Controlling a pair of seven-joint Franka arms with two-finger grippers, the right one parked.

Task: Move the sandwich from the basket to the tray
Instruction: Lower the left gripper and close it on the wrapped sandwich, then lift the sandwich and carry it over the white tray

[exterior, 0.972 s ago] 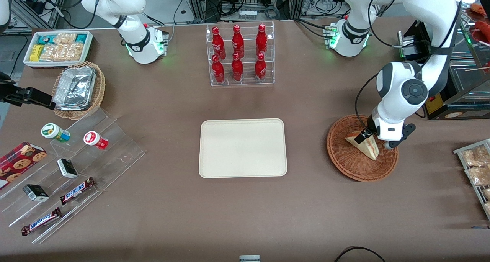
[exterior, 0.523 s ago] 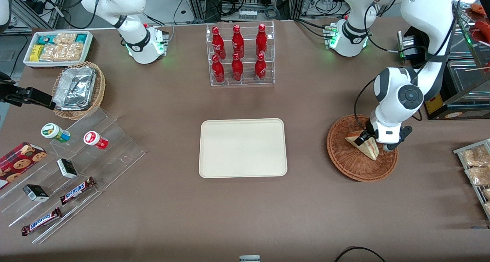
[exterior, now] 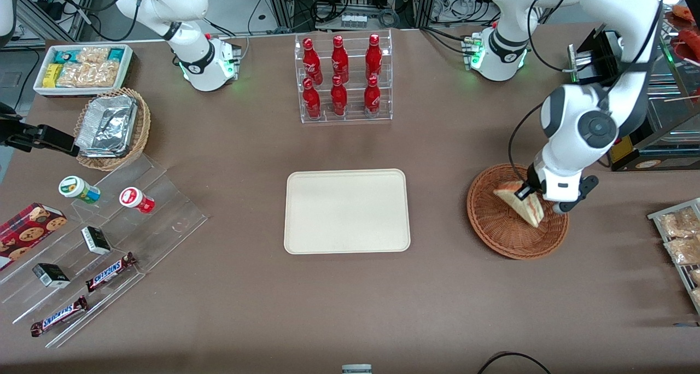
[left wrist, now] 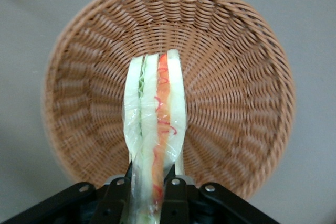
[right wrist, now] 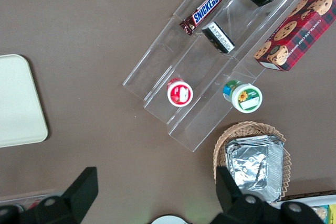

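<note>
End effector over the basket

It grips the sandwich; the tray sits at its 9 o'clock on the counter.

The left arm reaches down over the basket, wrist roughly vertical. Its gripper hangs above the basket's interior, fingers closed on the sandwich, not yet lifted clear.

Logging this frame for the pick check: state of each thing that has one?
gripper: shut on the sandwich, above the basket
sandwich: clamped on edge, still on the basket floor
basket: upright on the table, nothing else in it
tray: flat on the table, bare
cola bottles: six, upright in the clear rack
foil trays: stacked in the tan basket
</note>
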